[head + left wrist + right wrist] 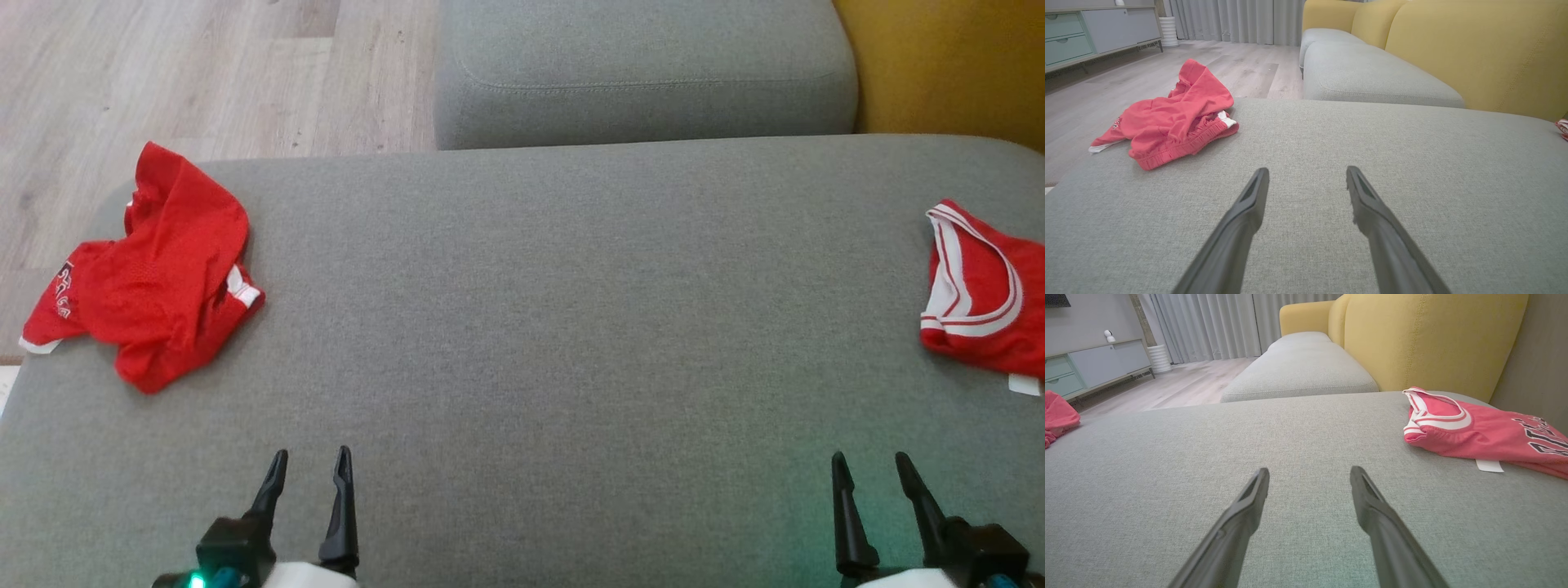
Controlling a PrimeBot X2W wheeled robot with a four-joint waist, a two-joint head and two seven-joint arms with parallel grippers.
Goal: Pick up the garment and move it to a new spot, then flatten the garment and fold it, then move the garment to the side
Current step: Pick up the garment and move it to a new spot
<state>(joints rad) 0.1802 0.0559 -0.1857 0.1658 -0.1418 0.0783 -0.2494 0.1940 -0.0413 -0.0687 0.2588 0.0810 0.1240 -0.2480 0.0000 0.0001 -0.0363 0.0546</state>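
A crumpled red garment (155, 269) with white trim lies bunched at the far left edge of the grey cushion (555, 327); the left wrist view shows this garment (1175, 118) ahead and to the left of the fingers. My left gripper (313, 465) hovers open and empty near the cushion's front edge, well short of it; its own camera sees this gripper (1306, 173) with spread fingers. At the lower right my right gripper (869, 467) is open and empty too, and in its wrist view the gripper (1309, 473) points over bare cushion.
A folded red jersey (984, 294) with white stripes lies at the cushion's right edge, its lettering visible on the jersey (1486, 433) in the right wrist view. A second grey cushion (645, 73) sits behind, a yellow backrest (1425, 339) to the right, wooden floor (163, 73) to the left.
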